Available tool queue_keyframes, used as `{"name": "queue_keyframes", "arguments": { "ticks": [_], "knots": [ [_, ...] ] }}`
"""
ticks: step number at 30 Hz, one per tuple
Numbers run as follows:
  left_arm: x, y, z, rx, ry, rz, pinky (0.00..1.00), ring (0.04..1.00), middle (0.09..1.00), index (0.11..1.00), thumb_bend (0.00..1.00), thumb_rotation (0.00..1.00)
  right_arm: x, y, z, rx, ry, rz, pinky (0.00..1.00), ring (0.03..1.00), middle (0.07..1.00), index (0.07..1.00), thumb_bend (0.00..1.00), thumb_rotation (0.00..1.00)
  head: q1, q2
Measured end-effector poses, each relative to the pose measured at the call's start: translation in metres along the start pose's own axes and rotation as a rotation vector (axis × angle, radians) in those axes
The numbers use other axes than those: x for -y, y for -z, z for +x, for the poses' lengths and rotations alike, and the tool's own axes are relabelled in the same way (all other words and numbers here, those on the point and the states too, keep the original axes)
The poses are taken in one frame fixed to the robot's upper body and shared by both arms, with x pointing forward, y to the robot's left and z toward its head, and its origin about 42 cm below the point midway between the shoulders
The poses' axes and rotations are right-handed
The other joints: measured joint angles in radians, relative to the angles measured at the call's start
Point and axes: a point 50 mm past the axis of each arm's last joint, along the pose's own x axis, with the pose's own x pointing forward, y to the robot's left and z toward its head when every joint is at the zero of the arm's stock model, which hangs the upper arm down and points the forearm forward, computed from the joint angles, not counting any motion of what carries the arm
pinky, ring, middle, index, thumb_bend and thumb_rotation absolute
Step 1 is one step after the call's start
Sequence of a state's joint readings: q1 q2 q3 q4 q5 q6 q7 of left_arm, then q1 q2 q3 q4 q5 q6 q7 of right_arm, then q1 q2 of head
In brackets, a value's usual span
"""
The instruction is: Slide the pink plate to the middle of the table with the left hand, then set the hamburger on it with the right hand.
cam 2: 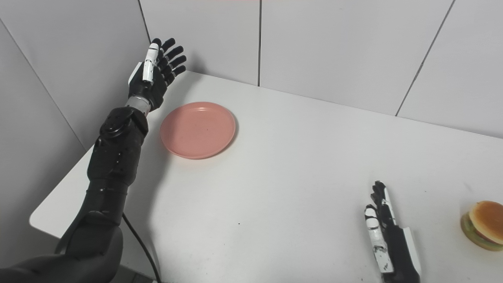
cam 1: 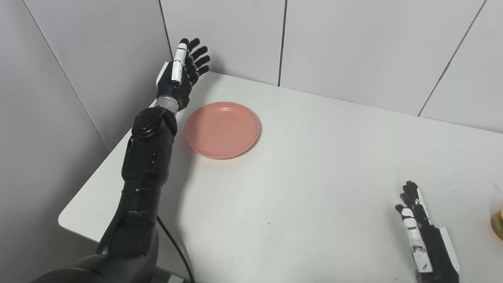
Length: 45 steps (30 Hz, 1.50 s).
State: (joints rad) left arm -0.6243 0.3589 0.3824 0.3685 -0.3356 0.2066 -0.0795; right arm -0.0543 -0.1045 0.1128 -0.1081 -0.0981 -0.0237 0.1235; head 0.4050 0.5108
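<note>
- Left eye view: the left hand (cam 1: pixel 184 70), fingers spread and holding nothing, is raised just beyond the pink plate (cam 1: pixel 222 129) at the white table's (cam 1: pixel 314 177) far-left corner.
- Right eye view: the right hand (cam 2: pixel 387 236), fingers straight and empty, rests near the hamburger (cam 2: pixel 484 225) at the right edge.

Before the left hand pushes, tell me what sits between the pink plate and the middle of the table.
Nothing visible does. The table is bare from the pink plate to its middle. The hamburger sits far off near the right edge, beyond the right hand.
</note>
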Motion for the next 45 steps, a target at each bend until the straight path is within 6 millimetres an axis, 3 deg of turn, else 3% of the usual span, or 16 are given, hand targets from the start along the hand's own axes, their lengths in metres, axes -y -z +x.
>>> {"name": "queue_keyframes", "arguments": {
  "ticks": [9, 35, 45],
  "knots": [
    [-0.018, -0.001, 0.001, -0.011, -0.037, -0.022, 0.86, 0.887, 0.894, 0.880, 0.37, 1.00, 0.001, -0.001, 0.000, -0.008, -0.003, 0.004, 1.00, 1.000, 1.000, 1.000, 0.08, 1.00, 0.009, 0.009],
    [-0.052, 0.044, -0.003, -0.126, -0.145, -0.131, 0.92, 0.894, 0.899, 0.893, 0.41, 1.00, 0.006, 0.000, -0.001, -0.006, -0.018, 0.020, 1.00, 1.000, 1.000, 1.000, 0.07, 1.00, 0.028, 0.029],
    [-0.057, 0.051, -0.005, -0.137, -0.161, -0.142, 0.90, 0.906, 0.902, 0.893, 0.35, 1.00, 0.006, 0.000, -0.001, -0.006, -0.023, 0.019, 1.00, 1.000, 1.000, 1.000, 0.09, 1.00, 0.028, 0.032]
  ]
}}
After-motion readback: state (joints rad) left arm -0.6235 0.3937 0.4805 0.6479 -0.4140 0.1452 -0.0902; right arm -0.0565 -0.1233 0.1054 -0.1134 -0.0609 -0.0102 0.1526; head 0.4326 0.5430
